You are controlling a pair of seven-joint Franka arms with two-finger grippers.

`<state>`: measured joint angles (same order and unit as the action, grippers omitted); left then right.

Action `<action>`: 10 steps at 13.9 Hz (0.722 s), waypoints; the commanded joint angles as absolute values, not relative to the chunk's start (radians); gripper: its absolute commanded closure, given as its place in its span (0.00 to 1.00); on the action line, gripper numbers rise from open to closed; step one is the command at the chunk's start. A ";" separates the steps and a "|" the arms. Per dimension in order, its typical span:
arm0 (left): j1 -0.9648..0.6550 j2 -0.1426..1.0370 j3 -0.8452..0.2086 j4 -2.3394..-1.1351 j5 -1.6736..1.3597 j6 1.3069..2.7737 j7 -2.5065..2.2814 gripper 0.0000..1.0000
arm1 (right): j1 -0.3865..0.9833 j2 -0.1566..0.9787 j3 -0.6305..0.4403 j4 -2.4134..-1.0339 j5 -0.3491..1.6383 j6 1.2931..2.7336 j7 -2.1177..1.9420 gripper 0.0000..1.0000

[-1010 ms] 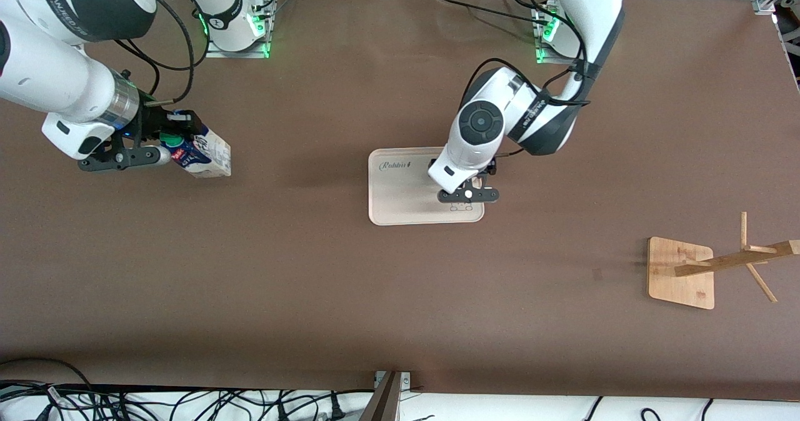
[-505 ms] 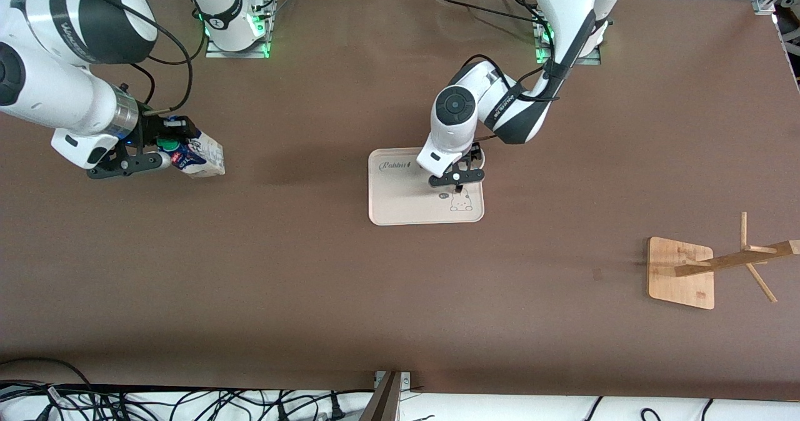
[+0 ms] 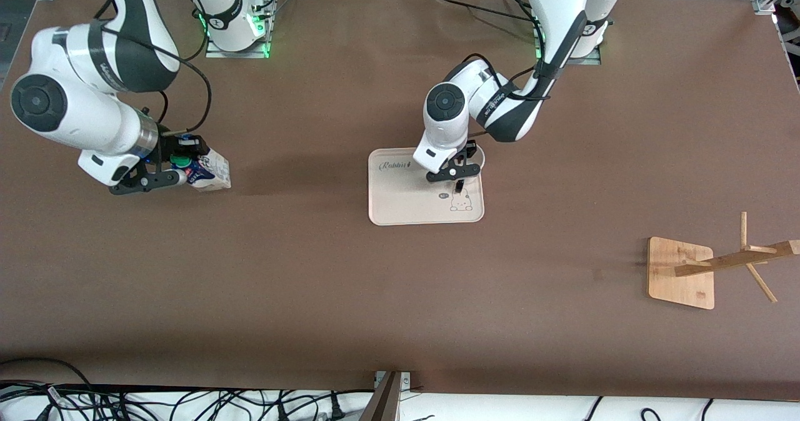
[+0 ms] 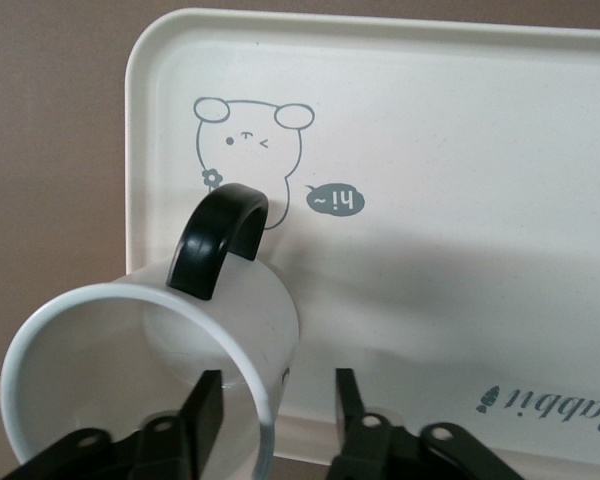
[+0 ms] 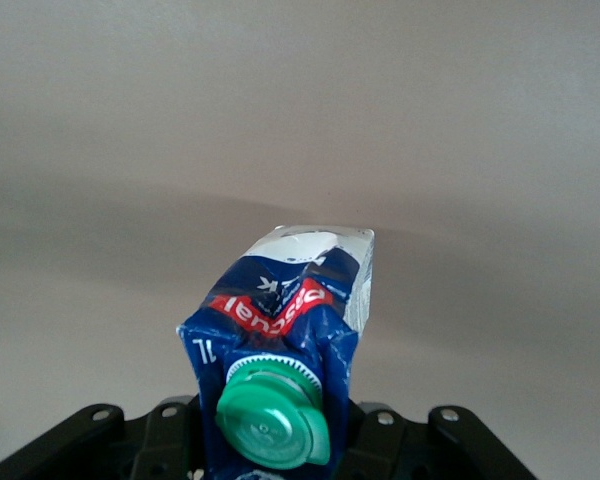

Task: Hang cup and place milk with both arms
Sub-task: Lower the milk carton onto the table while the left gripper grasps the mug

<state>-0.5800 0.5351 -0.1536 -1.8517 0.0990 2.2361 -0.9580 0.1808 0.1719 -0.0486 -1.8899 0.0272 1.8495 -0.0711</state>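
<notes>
**Right arm gripping, carton tipped**

Front view: the left gripper (image 3: 458, 172) has drawn back toward the tray's (image 3: 400, 212) base-side edge; the right gripper (image 3: 164, 172) has sunk near the right arm's table edge, so the cup's lift and the milk's placing look imminent.

Left wrist view: fingers (image 4: 205, 405) straddle the cup's (image 4: 150, 380) rim, handle up.

Right wrist view: clamped milk (image 5: 280, 340), long axis tilted, cap toward the camera

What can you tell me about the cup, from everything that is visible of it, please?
The cup is a small white mug, ceramic by its look, with a thin black loop handle. It stands upright, its open mouth toward the wrist camera and empty. The left gripper straddles its rim, one finger inside and one outside, at the corner of the cream tray beside the printed bear.
</notes>
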 commanded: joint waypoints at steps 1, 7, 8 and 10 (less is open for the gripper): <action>-0.583 0.537 -0.147 -1.832 0.124 2.243 -0.976 1.00 | 0.169 0.198 -0.038 -1.955 0.025 1.955 -0.077 0.68; -0.505 0.453 -0.132 -1.741 0.123 2.189 -0.971 1.00 | 0.169 0.192 -0.040 -2.043 0.026 2.065 -0.077 0.68; -0.448 0.419 -0.133 -1.718 0.124 2.154 -0.956 1.00 | 0.169 0.190 -0.047 -2.043 0.028 2.065 -0.075 0.68; -0.341 0.374 -0.133 -1.666 0.123 2.087 -0.852 1.00 | 0.169 0.190 -0.052 -2.043 0.034 2.066 -0.068 0.68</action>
